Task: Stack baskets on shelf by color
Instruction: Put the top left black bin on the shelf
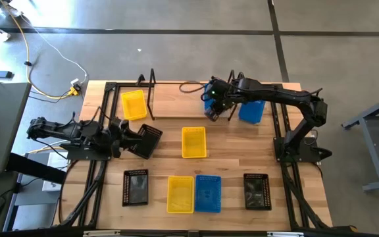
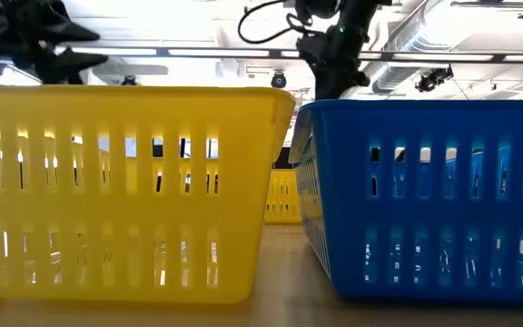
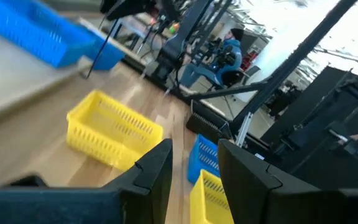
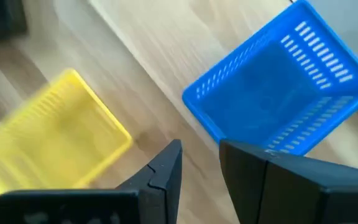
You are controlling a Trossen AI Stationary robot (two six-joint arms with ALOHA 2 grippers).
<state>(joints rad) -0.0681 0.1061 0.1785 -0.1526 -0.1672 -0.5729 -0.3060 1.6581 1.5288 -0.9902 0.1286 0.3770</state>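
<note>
Nearest the low camera stand a yellow basket and a blue basket, side by side at the table's six o'clock edge; from above they are the yellow and blue pair, touching.

The slatted table is the largest thing, and the shelf runs along its twelve o'clock edge between black wire brackets. Beside the shelf lie one yellow basket toward ten o'clock and one blue basket toward one o'clock, well apart.

The right arm reaches from three o'clock across the shelf; the right gripper hangs at twelve o'clock, just beside that blue basket, its fingers slightly parted and holding nothing, with the blue basket and a yellow one beyond them.

The left arm lies at nine o'clock; the left gripper has a tilted black basket at its tip, though whether its fingers clamp it I cannot tell.

A third yellow basket sits at the centre. Two black baskets rest along six o'clock, one toward seven, one toward five.
</note>
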